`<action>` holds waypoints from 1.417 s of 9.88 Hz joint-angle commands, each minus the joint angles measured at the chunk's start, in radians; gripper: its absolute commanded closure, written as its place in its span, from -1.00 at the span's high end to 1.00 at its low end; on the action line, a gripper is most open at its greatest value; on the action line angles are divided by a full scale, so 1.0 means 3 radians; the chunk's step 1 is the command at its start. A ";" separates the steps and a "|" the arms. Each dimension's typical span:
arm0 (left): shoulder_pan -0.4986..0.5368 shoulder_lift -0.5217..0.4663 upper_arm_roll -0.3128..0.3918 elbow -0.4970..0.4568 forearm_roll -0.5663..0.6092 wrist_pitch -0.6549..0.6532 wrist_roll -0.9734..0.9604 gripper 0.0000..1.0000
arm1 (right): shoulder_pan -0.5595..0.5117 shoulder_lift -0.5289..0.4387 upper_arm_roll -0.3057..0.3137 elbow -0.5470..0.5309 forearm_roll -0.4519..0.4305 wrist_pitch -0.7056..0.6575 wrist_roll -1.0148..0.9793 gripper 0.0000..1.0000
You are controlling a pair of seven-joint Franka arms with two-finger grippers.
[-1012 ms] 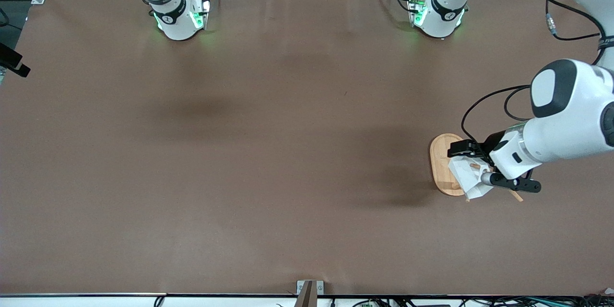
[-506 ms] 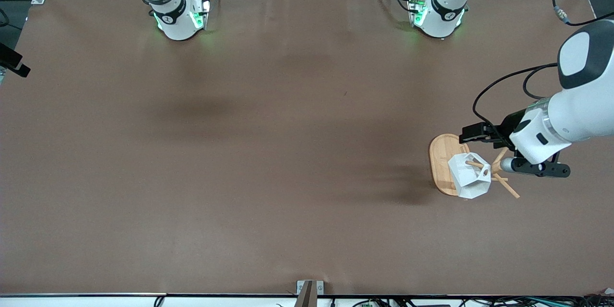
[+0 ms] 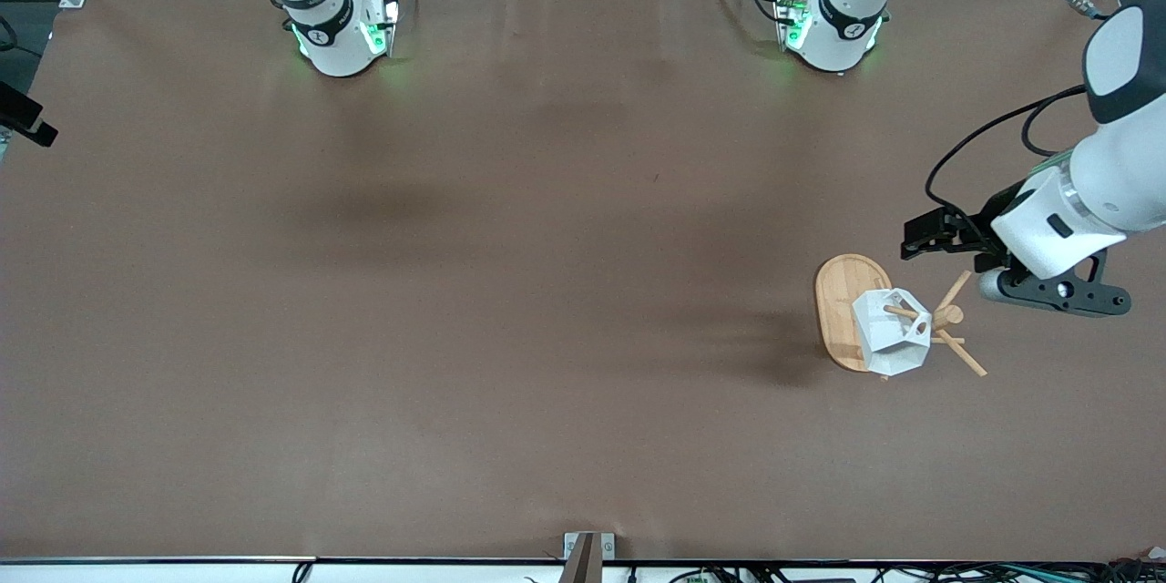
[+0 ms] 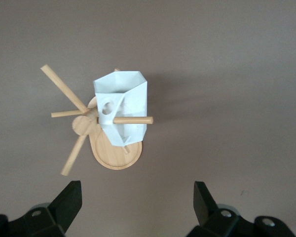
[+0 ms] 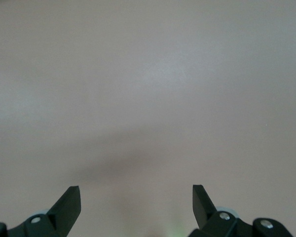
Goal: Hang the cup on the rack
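Note:
The white faceted cup (image 3: pixel 891 339) hangs on a peg of the bamboo rack (image 3: pixel 836 296), which passes through the hole in its handle. The rack stands toward the left arm's end of the table. In the left wrist view the cup (image 4: pixel 124 101) sits on a peg over the rack's oval base (image 4: pixel 113 157). My left gripper (image 3: pixel 988 266) is open and empty, in the air beside the rack and apart from it; its own view (image 4: pixel 137 203) shows the jaws wide apart. My right gripper (image 5: pixel 136 201) is open and empty over bare table, and that arm waits.
The brown table (image 3: pixel 510 291) is bare apart from the rack. The two arm bases (image 3: pixel 332 27) (image 3: pixel 833 23) stand along its edge farthest from the front camera. Free pegs (image 3: pixel 961 353) stick out of the rack's post toward the left arm's end.
My left gripper let go of the cup, leaving it on the peg, then rose and drew away from the rack toward the left arm's end. The right arm has not moved.

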State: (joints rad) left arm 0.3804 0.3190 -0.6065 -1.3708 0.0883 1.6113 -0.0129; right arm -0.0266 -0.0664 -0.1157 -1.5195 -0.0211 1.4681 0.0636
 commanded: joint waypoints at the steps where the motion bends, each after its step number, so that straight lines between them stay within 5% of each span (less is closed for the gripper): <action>1: 0.0010 0.0021 0.0002 0.0115 0.0140 -0.0201 0.0115 1.00 | 0.0007 -0.0024 -0.0018 -0.0038 0.0030 0.0005 -0.0028 1.00; 6: -0.0045 -0.0418 0.0144 0.0126 0.0120 -0.0222 0.0074 1.00 | 0.0007 -0.0024 -0.0023 -0.0038 0.0030 0.0005 -0.0028 1.00; 10: -0.1398 -0.0960 0.1681 -0.0521 -0.0100 -0.0070 0.0058 1.00 | 0.0007 -0.0024 -0.0018 -0.0038 0.0030 0.0005 -0.0028 1.00; 14: -0.1452 -0.1426 0.1756 -0.1172 -0.0176 0.0131 -0.0074 1.00 | 0.0007 -0.0024 -0.0018 -0.0038 0.0030 0.0005 -0.0028 1.00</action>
State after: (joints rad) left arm -0.0533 -0.0484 -0.0900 -1.6136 0.0622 1.6189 -0.0176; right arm -0.0266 -0.0663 -0.1163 -1.5208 -0.0211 1.4681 0.0636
